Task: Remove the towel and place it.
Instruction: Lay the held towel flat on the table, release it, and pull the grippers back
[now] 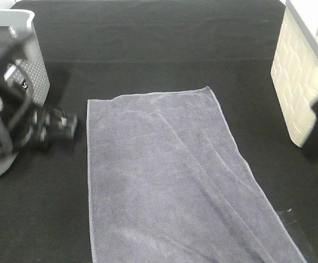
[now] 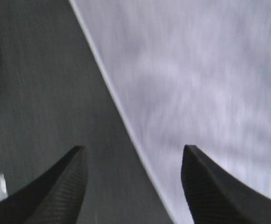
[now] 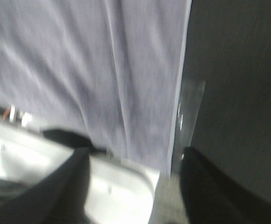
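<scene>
Basket (image 1: 32, 60) near towel (image 1: 169, 181), overhead only

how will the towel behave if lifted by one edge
Probably floppy: the towel lies flat with soft diagonal creases, so it should drape and sag. Pushed, it would likely bunch up on the black table rather than slide.

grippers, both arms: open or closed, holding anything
Left gripper: open, holding nothing, over the towel edge.
Right gripper: open, holding nothing.
</scene>
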`<state>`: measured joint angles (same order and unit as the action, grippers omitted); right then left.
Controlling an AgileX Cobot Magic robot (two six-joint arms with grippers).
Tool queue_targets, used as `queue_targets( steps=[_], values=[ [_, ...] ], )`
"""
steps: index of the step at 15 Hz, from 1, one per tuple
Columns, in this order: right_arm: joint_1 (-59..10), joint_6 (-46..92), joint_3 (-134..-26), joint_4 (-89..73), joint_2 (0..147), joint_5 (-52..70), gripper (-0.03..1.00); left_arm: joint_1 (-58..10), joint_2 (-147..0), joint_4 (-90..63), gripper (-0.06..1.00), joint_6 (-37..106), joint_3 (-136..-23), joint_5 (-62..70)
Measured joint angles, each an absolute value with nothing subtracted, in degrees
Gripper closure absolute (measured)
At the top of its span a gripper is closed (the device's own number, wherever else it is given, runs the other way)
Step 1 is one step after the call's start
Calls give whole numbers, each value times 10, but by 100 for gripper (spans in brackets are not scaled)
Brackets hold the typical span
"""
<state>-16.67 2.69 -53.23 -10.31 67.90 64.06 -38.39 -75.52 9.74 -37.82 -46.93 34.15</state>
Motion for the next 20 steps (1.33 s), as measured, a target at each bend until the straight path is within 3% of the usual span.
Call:
queue_targets(
  steps=[2,6,20],
  values=[
    [-167,28,-582,-103,720,611,54,-324,-759,97,37,-345,-470,264],
    [-167,28,-691,-103,831,567,57,-256,-824,100,37,-285,-522,240],
    [-167,36,-1121,-70,1269,552,50,-225,-1195,76,37,-222,-898,310]
  ],
)
